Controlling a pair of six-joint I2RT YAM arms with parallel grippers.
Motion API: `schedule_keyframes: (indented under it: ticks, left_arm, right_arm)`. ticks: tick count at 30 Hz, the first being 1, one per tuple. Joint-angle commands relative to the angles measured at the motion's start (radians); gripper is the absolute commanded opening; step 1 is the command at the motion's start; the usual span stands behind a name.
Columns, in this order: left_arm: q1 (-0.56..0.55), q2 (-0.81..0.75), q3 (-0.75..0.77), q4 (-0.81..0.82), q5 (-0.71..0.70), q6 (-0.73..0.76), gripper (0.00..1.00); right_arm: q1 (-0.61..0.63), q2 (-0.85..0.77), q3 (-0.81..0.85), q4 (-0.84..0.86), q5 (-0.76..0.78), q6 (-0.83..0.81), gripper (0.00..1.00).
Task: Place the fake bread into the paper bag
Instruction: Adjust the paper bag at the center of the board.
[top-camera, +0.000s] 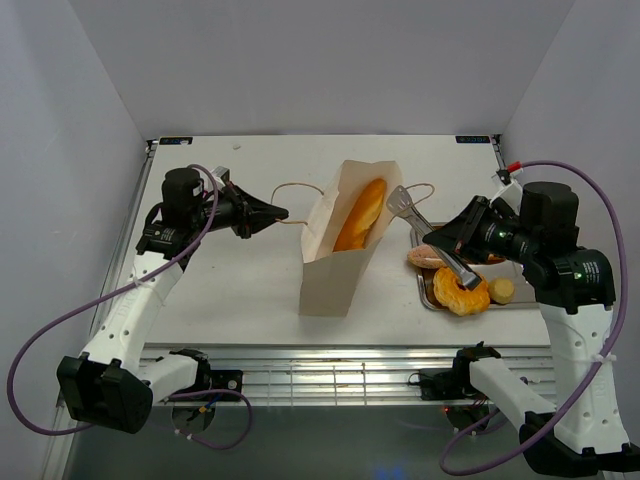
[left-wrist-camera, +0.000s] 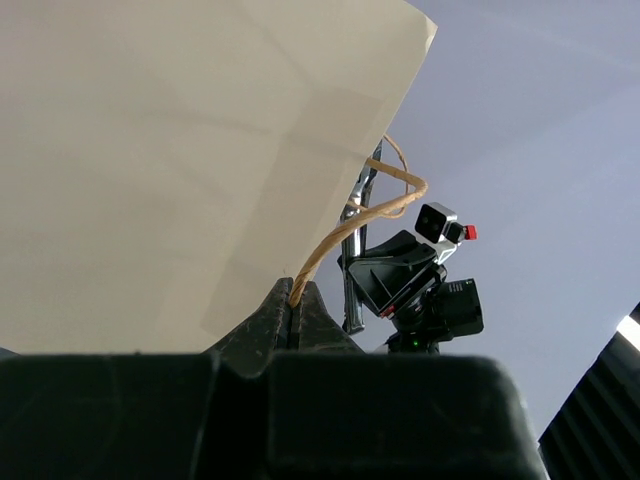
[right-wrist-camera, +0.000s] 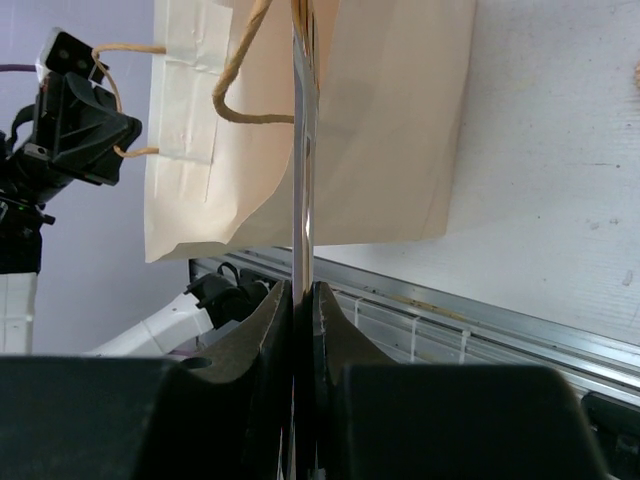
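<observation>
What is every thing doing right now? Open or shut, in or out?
paper bag, standing up, top open.
baguette, inside the bag.
ring bun, out on the tray.
left gripper, jaws shut on the bag's handle.
right gripper, jaws shut on the tongs.
tongs, gripped, head beside the bag.

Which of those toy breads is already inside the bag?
The long baguette, standing slanted in the paper bag. The ring-shaped bun and pinkish bun lie on the metal tray.

Baguette (top-camera: 362, 212): lower end hidden inside paper bag (top-camera: 330, 280). Tray (top-camera: 427, 292): 3 o'clock side covered by right arm (top-camera: 545, 235). Tongs (right-wrist-camera: 304, 150): partly covered by right gripper.
</observation>
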Motion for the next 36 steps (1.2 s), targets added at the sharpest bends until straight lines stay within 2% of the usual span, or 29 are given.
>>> schedule_keyframes:
  ticks: [1,15,23,28,36]
  left_arm:
    - [0.011,-0.030,-0.016,0.029,0.029,-0.015,0.00]
    - [0.031,-0.014,-0.005,0.015,0.058,-0.004,0.00]
    - [0.034,0.001,-0.013,0.022,0.069,-0.006,0.00]
    - [0.038,-0.005,-0.031,0.026,0.078,-0.012,0.00]
    - [0.041,-0.005,-0.033,0.028,0.078,-0.012,0.00]
  right_arm:
    - [-0.004,-0.013,-0.007,0.102,0.010,0.066,0.08]
    - [-0.004,-0.048,0.017,-0.064,0.041,0.024,0.08]
    - [-0.002,-0.058,0.034,-0.072,0.058,0.029,0.08]
    - [-0.002,-0.078,0.019,0.009,0.024,0.069,0.08]
    - [-0.002,-0.084,0.072,-0.041,0.006,0.067,0.08]
